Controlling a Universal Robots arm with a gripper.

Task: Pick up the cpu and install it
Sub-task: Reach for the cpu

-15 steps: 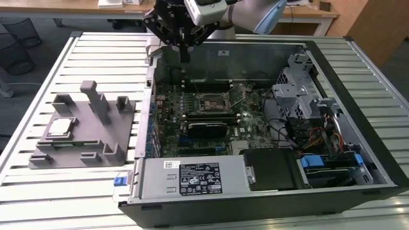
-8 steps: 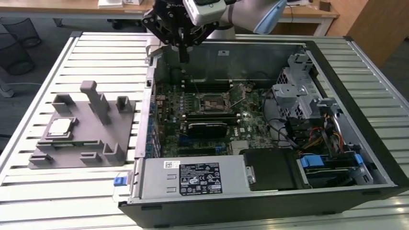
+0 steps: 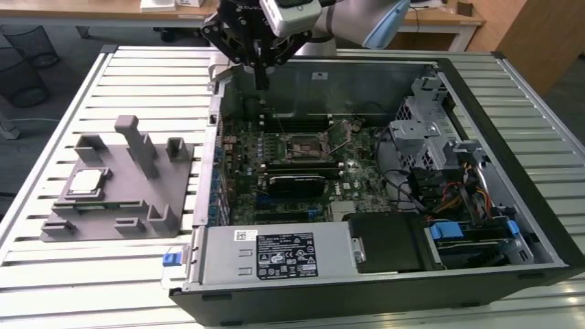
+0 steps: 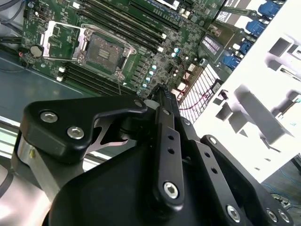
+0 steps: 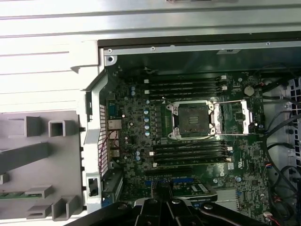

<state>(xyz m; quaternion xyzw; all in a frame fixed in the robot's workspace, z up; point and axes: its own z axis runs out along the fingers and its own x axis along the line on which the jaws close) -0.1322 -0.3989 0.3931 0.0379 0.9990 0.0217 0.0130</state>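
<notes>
Empty black gripper (image 3: 262,86), fingers together, hangs over the open black computer case (image 3: 366,301). The silvery square cpu (image 3: 87,181) sits beside that case. Descending here risks hitting its wall.

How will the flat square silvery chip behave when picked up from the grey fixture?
The small square silvery chip looks flat and rigid, so it probably will not bend or roll. Its smooth metal top may be slippery. It lies low in the grey plastic fixture, so only thin edges seem graspable.
</notes>
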